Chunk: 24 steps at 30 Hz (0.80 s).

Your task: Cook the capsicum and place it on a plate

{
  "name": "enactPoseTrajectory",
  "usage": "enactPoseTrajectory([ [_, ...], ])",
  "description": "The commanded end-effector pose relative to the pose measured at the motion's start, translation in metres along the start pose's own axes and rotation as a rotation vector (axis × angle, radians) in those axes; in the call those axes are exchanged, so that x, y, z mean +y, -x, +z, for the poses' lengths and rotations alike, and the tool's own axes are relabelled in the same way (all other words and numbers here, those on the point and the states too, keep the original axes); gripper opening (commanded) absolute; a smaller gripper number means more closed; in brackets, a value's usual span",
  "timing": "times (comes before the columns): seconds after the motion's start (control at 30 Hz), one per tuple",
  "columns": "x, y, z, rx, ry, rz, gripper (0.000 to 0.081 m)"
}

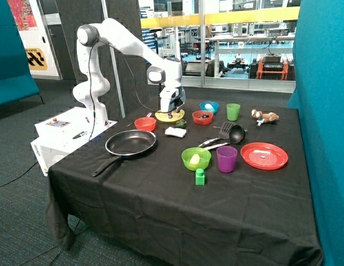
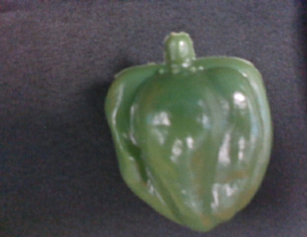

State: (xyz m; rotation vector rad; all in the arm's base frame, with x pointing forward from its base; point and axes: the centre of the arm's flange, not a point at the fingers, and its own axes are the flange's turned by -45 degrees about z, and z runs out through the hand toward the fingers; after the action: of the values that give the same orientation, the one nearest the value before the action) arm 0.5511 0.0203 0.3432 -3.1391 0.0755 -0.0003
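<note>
A glossy green capsicum [image 2: 193, 148] lies on its side on the black cloth and fills the wrist view, its stem end showing. In the outside view it is a small dark green shape [image 1: 181, 124] between the yellow plate [image 1: 163, 117] and a white item [image 1: 175, 132]. My gripper [image 1: 173, 113] hangs low just above it, by the yellow plate. The black frying pan [image 1: 131, 143] sits near the table's front corner beside the robot base. A red plate [image 1: 264, 155] lies at the opposite side of the table.
Around the gripper stand two red bowls [image 1: 145, 123] [image 1: 203, 117], a blue bowl [image 1: 209, 106] and a green cup [image 1: 233, 111]. A black ladle and spatula [image 1: 231, 132], a green bowl [image 1: 196, 158], a purple cup [image 1: 227, 158] and a small green block [image 1: 200, 176] lie mid-table.
</note>
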Motion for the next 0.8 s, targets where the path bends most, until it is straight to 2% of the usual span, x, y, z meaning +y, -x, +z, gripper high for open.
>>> enactPoseTrajectory([
  [0.0, -0.007, -0.004, 0.009, -0.0002, 0.0016, -0.009, 0.0699],
  [0.4, -0.022, -0.01, 0.017, -0.0002, 0.0016, -0.031, 0.0696],
  [0.77, -0.023, -0.014, 0.026, -0.0002, 0.0016, -0.031, 0.0694],
])
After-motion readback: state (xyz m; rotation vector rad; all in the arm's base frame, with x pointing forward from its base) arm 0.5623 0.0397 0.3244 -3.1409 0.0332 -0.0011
